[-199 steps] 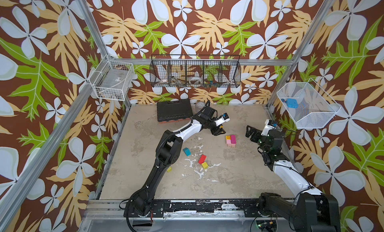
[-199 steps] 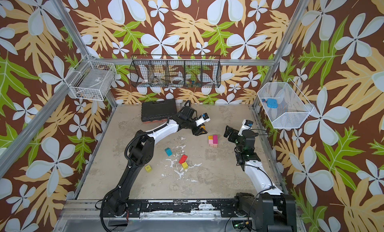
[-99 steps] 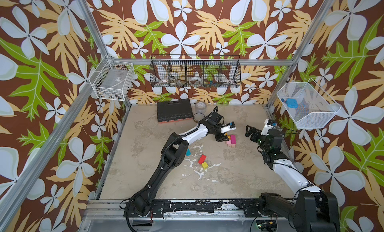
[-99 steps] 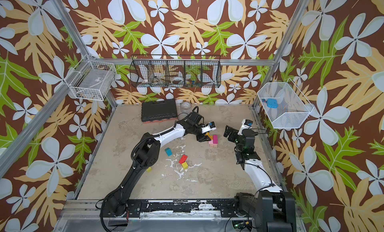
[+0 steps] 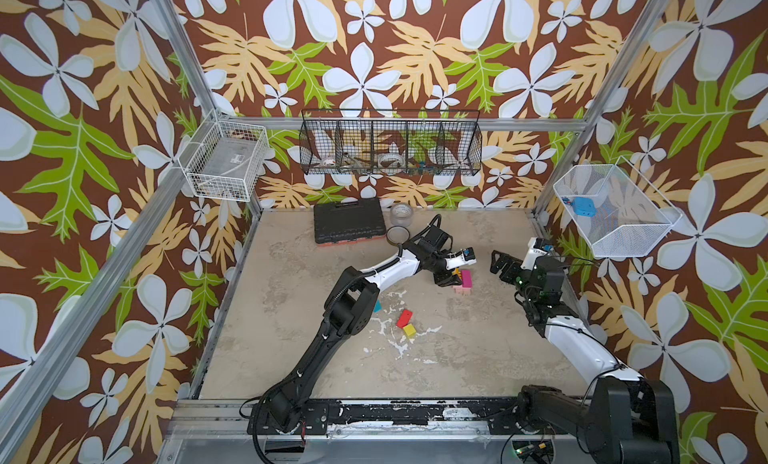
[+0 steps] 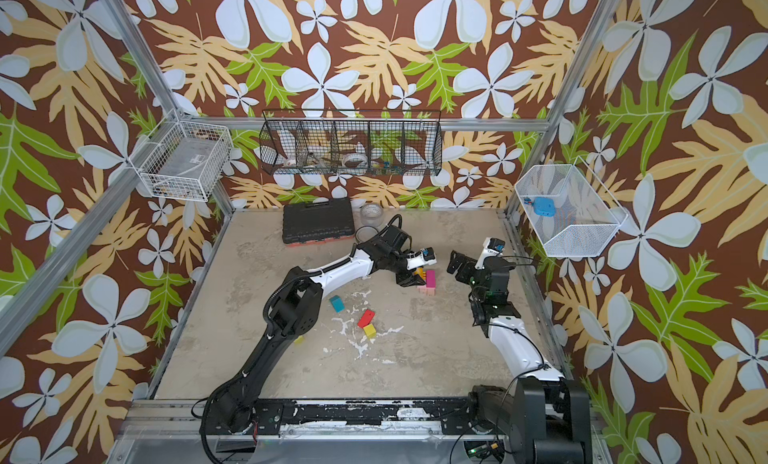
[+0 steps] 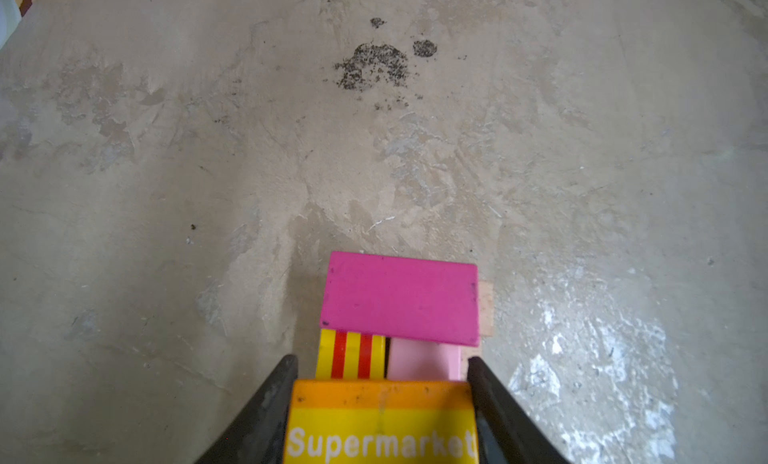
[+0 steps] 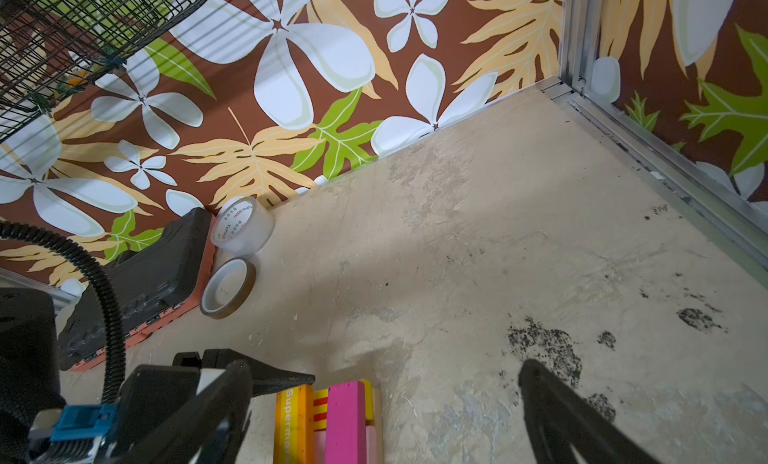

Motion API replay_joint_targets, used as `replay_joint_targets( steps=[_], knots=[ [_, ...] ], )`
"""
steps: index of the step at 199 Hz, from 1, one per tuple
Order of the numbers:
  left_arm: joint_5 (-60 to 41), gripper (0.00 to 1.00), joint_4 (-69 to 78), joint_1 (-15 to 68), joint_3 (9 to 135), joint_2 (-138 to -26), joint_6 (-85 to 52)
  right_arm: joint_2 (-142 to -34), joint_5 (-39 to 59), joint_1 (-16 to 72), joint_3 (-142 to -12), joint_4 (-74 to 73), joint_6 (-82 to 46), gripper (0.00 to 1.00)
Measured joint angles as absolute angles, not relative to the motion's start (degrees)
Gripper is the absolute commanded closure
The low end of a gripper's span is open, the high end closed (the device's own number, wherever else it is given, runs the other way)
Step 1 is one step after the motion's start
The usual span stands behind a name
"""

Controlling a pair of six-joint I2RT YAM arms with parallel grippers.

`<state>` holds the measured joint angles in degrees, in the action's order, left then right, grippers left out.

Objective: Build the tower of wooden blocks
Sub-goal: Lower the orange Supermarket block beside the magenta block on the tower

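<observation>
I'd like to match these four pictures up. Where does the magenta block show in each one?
In a top view: the magenta block, right of centre.
In a top view: magenta block, just right of centre.
Left wrist: magenta block, just beyond the gripped Supermarket block.
Right wrist: magenta block, alongside the Supermarket block.
Shared landmark: that orange Supermarket block in the left gripper, beside it everywhere.

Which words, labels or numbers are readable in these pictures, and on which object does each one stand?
"Supermarket": white letters on the orange and yellow block held in the left pincer; the right wrist view shows only its first letters.
Red print inside the clear tape roll: too blurred to read.
Label on the box in the white wire basket: too small to read.
Nothing else is readable.
</observation>
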<state>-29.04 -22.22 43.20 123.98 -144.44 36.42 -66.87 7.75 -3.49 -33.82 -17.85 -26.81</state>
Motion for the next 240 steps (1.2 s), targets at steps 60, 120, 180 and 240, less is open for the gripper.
replay_joint_targets(
  steps=[60,120,180,240],
  knots=[
    [-29.39,0.73,-22.22,43.44,125.75,-145.75,36.51,-67.31,8.21,-3.68,-33.89,-17.72,-26.85,0.00],
    [-29.65,0.51,-22.20,43.48,125.95,-146.43,36.56,-67.90,8.58,-3.75,-34.28,-17.72,-26.96,0.00],
    [-30.00,0.14,-21.93,43.51,125.97,-146.58,36.25,-69.17,9.02,-4.12,-34.92,-17.58,-26.98,0.00],
    [-30.02,0.01,-20.86,43.51,125.80,-146.08,34.57,-70.61,10.13,-5.19,-35.11,-17.45,-28.01,0.00]
  ],
)
